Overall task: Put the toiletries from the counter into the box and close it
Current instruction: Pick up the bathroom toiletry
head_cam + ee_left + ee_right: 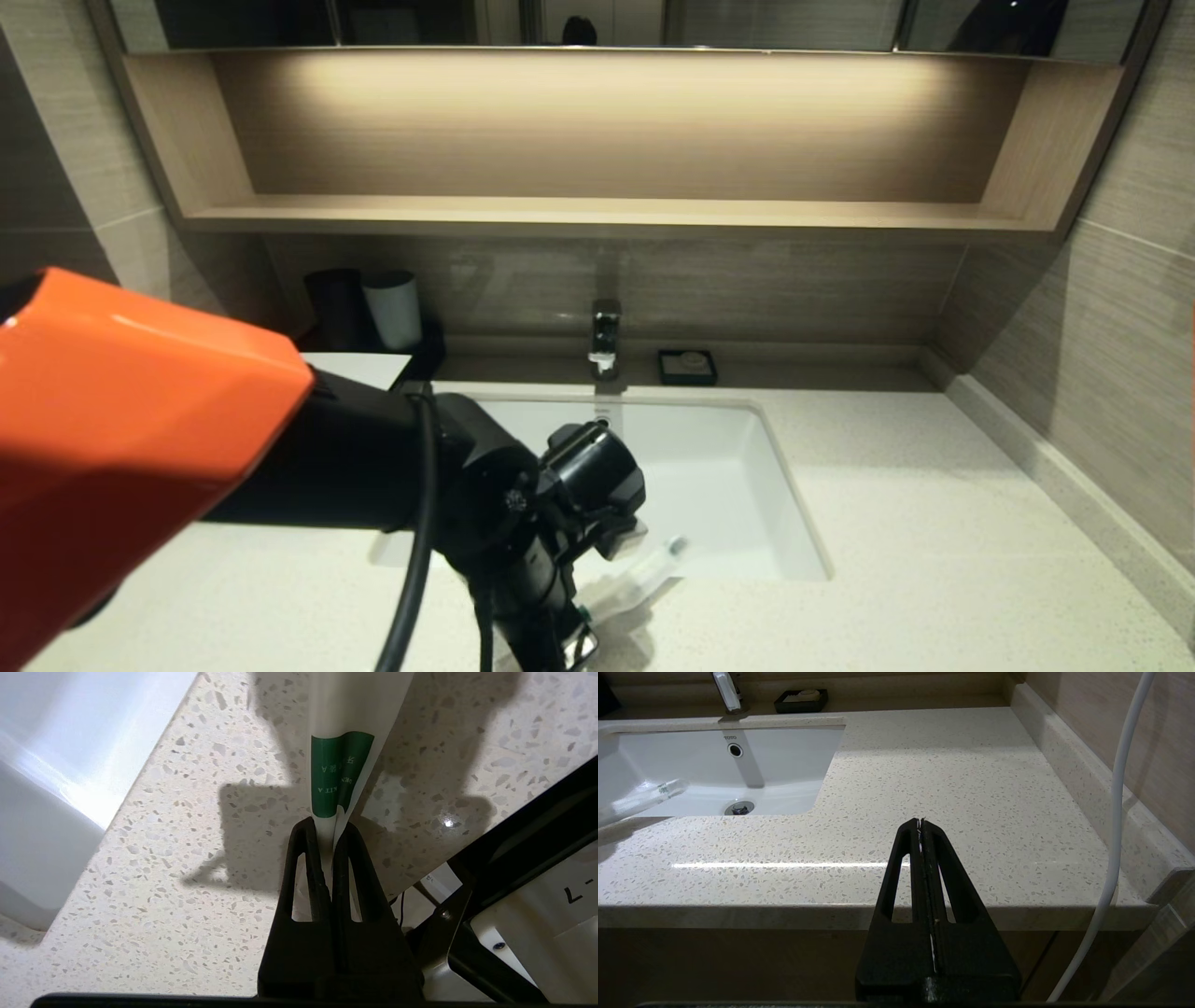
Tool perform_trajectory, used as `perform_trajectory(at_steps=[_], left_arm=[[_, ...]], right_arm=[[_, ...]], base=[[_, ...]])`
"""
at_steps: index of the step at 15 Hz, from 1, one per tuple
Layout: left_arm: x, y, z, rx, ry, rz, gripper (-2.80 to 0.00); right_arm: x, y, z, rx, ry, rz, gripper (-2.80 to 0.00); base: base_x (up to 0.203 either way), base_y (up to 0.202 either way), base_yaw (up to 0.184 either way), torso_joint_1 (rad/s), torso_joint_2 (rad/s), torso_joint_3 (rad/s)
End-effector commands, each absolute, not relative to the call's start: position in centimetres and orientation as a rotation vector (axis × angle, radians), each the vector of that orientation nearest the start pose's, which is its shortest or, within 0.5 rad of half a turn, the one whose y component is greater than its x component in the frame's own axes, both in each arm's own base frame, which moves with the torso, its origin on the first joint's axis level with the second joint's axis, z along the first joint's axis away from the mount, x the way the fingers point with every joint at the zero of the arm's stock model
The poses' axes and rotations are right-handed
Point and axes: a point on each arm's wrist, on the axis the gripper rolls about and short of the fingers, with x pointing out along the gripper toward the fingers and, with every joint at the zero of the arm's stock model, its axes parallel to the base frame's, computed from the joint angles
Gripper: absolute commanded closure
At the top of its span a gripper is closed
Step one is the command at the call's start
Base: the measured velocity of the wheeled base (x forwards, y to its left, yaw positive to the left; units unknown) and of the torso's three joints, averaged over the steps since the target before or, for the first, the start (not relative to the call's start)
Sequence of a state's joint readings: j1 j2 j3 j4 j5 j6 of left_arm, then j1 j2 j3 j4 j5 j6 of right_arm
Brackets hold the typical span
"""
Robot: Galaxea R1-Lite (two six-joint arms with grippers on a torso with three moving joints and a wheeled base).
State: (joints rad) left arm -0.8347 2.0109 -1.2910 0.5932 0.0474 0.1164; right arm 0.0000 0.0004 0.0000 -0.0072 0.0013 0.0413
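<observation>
My left gripper (571,644) is shut on one toiletry (653,565), a long slim item in a clear sleeve. In the left wrist view the gripper (327,828) pinches the sleeve's end just below its green label band (341,772), above the speckled counter (163,882). The item's far end reaches over the sink's front edge and shows in the right wrist view (644,798). The box (359,369) shows only a corner of its white top behind my left arm. The other toiletries are out of view. My right gripper (921,822) is shut and empty before the counter's front edge (971,788).
The white sink (728,504) sits in mid counter under a faucet (605,336). A small black soap dish (686,366) stands at the back wall. A black cup (336,308) and a white cup (392,308) stand behind the box. A wall borders the counter's right side (1074,485).
</observation>
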Motion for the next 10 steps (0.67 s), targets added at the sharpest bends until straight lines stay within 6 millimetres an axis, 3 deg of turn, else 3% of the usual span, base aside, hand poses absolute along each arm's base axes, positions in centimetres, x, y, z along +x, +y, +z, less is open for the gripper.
perform_trajectory(at_steps=[1,7,10], left_arm=[[23.2,-24.6,12.3,0.645,1.151,-0.701,0.00],[25.3,-21.4,14.5,0.556,1.138,-0.583,0.00],[26.7,-18.8,15.2,0.524,1.147,-0.476,0.00]], right_arm=[[-2.3,0.0,7.6,0.041,-0.006,0.002,0.00],[-2.3,0.0,7.6,0.041,-0.006,0.002,0.00],[-2.3,0.0,7.6,0.041,-0.006,0.002,0.00]], base=[[0.000,0.000,0.000,0.000,0.00,0.000],[0.000,0.000,0.000,0.000,0.00,0.000],[0.000,0.000,0.000,0.000,0.00,0.000]])
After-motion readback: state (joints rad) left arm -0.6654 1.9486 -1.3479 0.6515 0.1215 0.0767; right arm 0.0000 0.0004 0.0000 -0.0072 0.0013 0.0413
